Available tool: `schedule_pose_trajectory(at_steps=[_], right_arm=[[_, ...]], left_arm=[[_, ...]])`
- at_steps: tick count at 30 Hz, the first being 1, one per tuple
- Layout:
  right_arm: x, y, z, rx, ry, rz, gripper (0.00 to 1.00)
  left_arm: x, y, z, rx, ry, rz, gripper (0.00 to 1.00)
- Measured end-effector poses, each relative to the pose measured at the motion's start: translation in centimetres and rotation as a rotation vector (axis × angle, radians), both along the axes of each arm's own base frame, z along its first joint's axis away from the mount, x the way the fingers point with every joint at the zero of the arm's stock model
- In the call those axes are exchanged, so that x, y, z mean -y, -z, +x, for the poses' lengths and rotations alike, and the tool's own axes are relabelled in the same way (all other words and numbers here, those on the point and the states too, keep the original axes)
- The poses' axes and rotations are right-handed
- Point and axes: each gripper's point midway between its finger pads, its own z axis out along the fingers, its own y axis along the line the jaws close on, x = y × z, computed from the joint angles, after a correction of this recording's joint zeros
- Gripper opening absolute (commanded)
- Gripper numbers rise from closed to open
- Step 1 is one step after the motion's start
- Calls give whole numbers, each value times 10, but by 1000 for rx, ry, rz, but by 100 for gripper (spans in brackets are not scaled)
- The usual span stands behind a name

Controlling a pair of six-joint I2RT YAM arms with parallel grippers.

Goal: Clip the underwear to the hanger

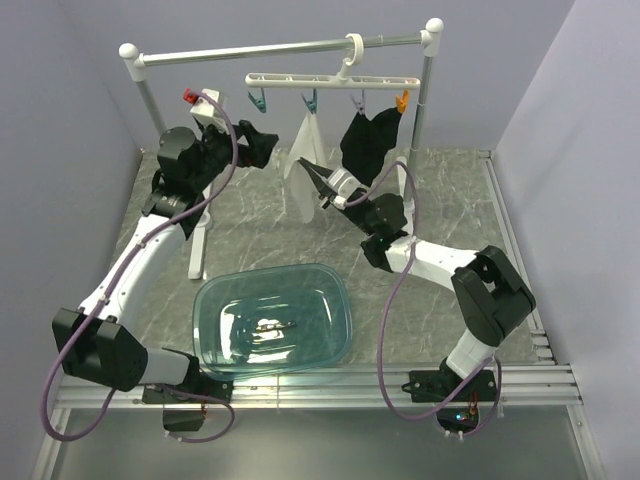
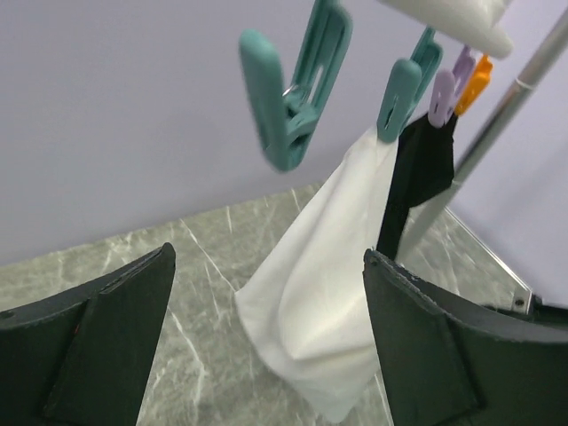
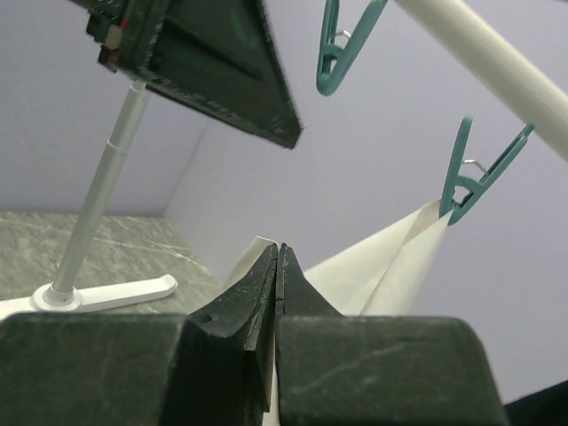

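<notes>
Underwear (image 2: 311, 293) hung by one corner from the second teal peg (image 1: 310, 100) of the hanger (image 1: 330, 78), the rest drooping toward the table (image 1: 450, 200). Hanger hooked on the rail (image 1: 260, 50). Black garment (image 1: 368, 140) hung from the purple peg (image 1: 357, 100) and orange peg (image 1: 402, 100). Left fingers (image 2: 115, 328) spread wide, empty, just below the free first teal peg (image 2: 288, 98). Right fingers (image 3: 266, 293) pressed together at the hanging underwear; could not tell whether cloth was pinched between them.

White arm links (image 1: 135, 262), bulky black joint housings (image 1: 500, 295), looping mauve cables (image 1: 392, 300), dark wedge-shaped jaws
</notes>
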Motion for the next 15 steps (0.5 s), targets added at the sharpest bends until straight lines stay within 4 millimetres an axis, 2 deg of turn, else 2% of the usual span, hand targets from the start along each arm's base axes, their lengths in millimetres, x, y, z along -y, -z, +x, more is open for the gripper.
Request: schedule_pose_trajectory(at_steps=[5,8,12,15], right_arm=[[-1,6,2,-19,0,-14,0],[-1,9,1,-26,0,-19,0],[1,21,-4,-50,-8,-36,0],[4,28,-9,-76,-18,-45,0]], left_arm=[[8,-10,3,33,-80,-1,89],[10,-29,10,61,-134,-19,86],[6,-51,16,94,-184,-42,78],[3,-49,14,87,-190,-16,74]])
